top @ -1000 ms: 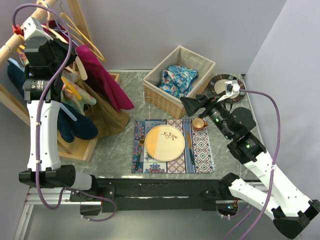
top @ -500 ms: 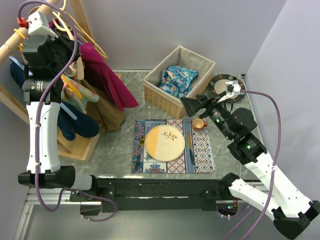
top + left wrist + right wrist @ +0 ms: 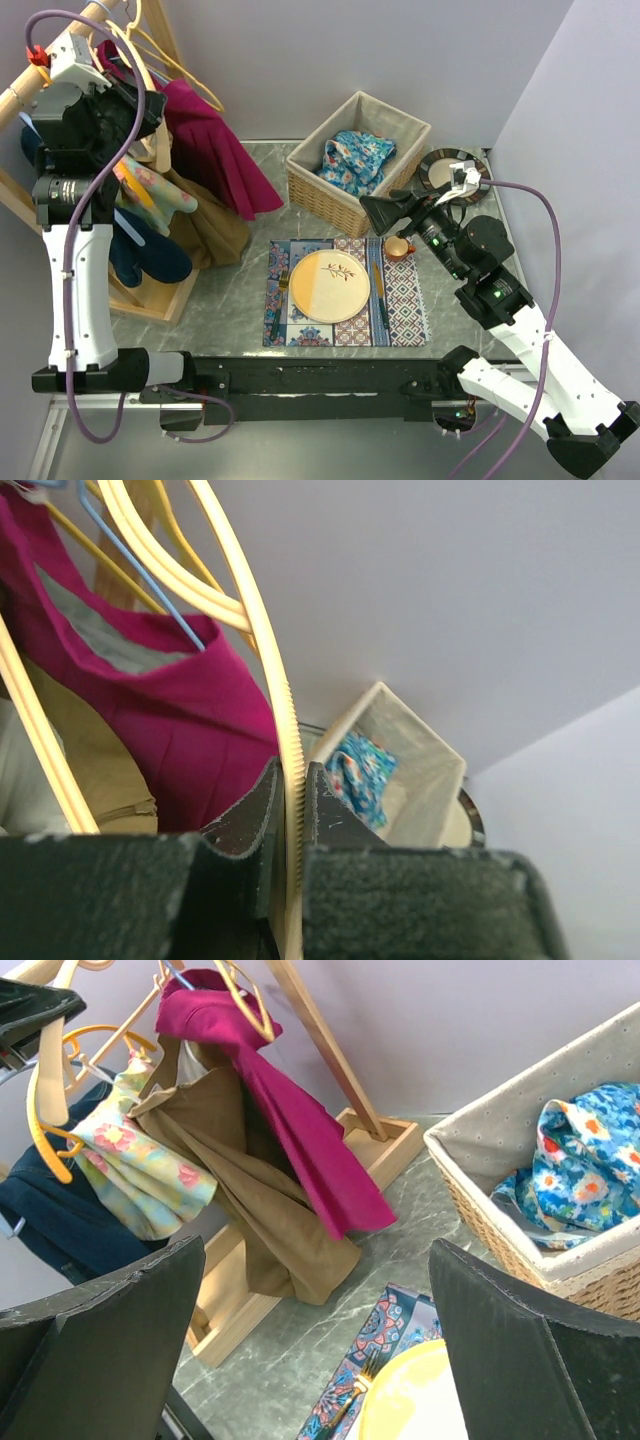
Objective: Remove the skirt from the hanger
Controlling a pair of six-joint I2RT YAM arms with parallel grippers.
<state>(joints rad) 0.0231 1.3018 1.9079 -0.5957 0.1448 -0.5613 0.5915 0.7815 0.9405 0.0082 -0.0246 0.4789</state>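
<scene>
A magenta skirt (image 3: 215, 150) hangs from hangers on the wooden rack (image 3: 160, 295) at the far left. It also shows in the left wrist view (image 3: 200, 720) and the right wrist view (image 3: 300, 1140). My left gripper (image 3: 128, 100) is high at the rack, shut on the ribbed arm of a cream hanger (image 3: 283, 730); in its wrist view the gripper (image 3: 291, 772) pinches that arm just right of the skirt. My right gripper (image 3: 385, 212) hovers open and empty by the basket; in its wrist view the gripper (image 3: 320, 1350) faces the rack.
A tan garment (image 3: 205, 225), a floral one (image 3: 155, 190) and a navy one (image 3: 145, 255) hang beside the skirt. A wicker basket (image 3: 330, 195) holds blue floral cloth. A placemat (image 3: 410, 310) carries a yellow plate, cutlery and a small cup (image 3: 397, 247).
My left gripper has risen and shifted right with the hanger, and the hanging garments have swung right with it. The right arm has not moved.
</scene>
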